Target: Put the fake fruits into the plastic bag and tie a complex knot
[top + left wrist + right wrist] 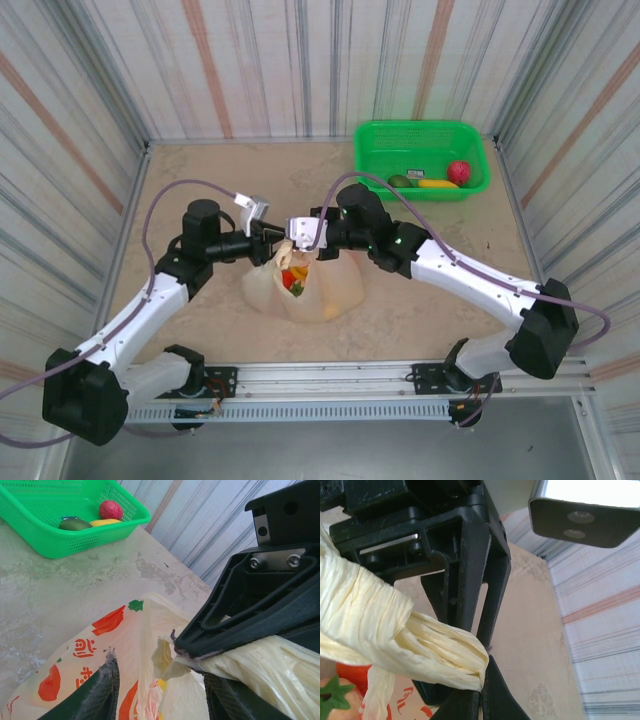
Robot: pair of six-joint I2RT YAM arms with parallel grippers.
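With the plastic bag (330, 290) at surface (200, 190) centre holding fake fruits (293, 278), the right fingers (492, 702) clench its twisted handle (440, 650) while the left fingers (106, 690) stand released beside it: knotting appears in hand, next requiring a left grasp; three pieces (437, 180) lie in the basket (400, 150) at 1 o'clock.

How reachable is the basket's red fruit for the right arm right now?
Probably not yet: the right gripper is shut on the plastic bag's handle. Once released, the way to the red fruit looks open.
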